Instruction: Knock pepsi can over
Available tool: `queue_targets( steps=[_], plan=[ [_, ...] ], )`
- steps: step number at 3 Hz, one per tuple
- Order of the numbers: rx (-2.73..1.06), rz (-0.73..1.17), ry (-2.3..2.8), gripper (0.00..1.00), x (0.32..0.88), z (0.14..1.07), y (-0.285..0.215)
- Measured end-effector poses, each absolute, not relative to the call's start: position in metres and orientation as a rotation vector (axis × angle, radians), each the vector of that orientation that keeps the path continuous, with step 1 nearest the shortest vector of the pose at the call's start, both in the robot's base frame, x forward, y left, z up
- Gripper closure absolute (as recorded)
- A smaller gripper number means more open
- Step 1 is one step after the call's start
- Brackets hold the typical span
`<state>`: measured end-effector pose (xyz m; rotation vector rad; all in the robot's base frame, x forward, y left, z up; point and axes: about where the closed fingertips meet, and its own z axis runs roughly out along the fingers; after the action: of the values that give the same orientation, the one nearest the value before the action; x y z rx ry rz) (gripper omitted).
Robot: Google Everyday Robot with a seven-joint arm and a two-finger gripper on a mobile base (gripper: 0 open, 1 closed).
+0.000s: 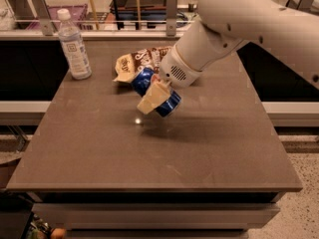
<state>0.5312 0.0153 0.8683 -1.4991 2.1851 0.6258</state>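
Observation:
The pepsi can (168, 103) is dark blue and is held tilted in my gripper a little above the middle of the brown table (149, 148), just in front of the snack bag. My gripper (150, 98) is at the end of the white arm that reaches in from the upper right. It lies across the front of the can, touches it and hides the can's middle. The can's two blue ends show on either side of the gripper.
A brown-and-cream snack bag (134, 61) lies right behind the can. A clear water bottle (74, 46) with a white cap stands upright at the table's back left. A rail and shelving run behind the table's far edge.

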Motion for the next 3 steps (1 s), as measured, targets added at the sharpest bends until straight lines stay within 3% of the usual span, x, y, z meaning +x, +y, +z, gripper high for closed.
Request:
queue_targets(
  steps=[3],
  plan=[
    [-1.737,0.303,2.475,1.00,0.530,0.828,0.011]
  ],
)
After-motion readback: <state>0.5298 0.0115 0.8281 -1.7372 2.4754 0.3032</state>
